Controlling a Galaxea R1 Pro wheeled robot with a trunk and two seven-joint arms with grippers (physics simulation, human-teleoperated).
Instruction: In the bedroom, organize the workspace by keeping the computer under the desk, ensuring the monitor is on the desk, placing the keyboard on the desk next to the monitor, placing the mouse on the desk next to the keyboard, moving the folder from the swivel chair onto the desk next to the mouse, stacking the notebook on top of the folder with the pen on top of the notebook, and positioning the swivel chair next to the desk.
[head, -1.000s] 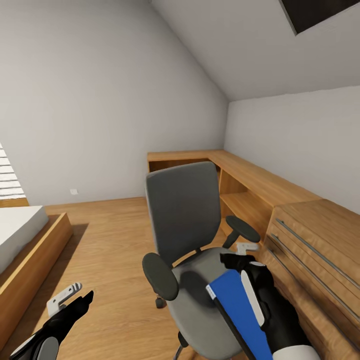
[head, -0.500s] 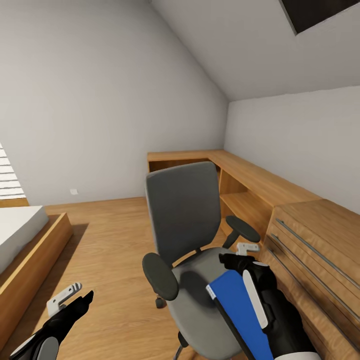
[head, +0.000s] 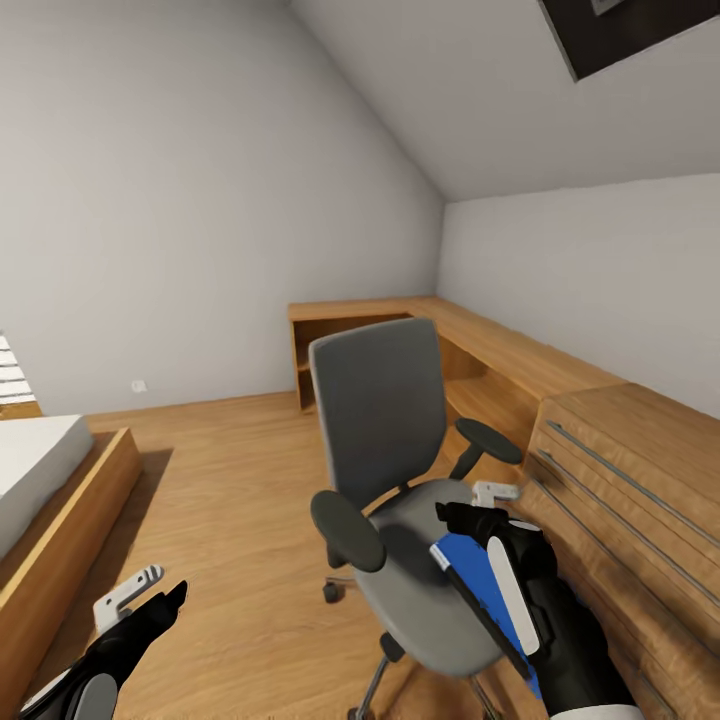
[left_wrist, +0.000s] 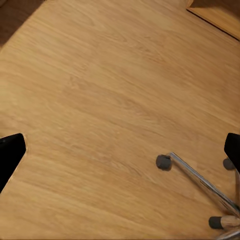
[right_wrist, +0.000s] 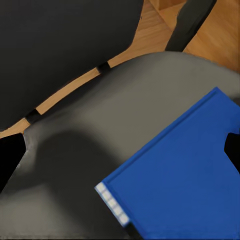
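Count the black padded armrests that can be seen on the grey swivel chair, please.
2. One armrest is on the side of the swivel chair toward the open floor; the other armrest is on the side toward the wooden chest. None seems hidden.

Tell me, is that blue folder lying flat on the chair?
Yes. The folder is lying flat on the chair seat, below the open right gripper.

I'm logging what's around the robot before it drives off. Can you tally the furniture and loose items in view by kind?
Swivel chair: 1
Folder, blue, at the right pincer: 1
Wooden chest with steel handles: 1
Wooden corner bench: 1
Bed: 1
Total: 5
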